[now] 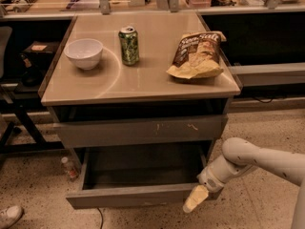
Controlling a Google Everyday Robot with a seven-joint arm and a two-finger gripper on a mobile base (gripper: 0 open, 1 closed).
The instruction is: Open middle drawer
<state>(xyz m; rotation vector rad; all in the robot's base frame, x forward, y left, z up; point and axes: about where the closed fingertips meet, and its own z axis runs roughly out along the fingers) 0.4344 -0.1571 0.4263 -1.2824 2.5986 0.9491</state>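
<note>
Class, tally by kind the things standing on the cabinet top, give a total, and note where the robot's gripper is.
Bowl: 1
Can: 1
Chip bag: 1
Total: 3
The gripper is by the right end of the pulled-out drawer, well below the cabinet top.

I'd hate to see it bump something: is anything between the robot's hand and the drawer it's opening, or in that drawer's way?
Nothing visible. The gripper sits at the right end of the front of the middle drawer, already pulled out. A small bottle stands on the floor left of the drawer, outside its path.
</note>
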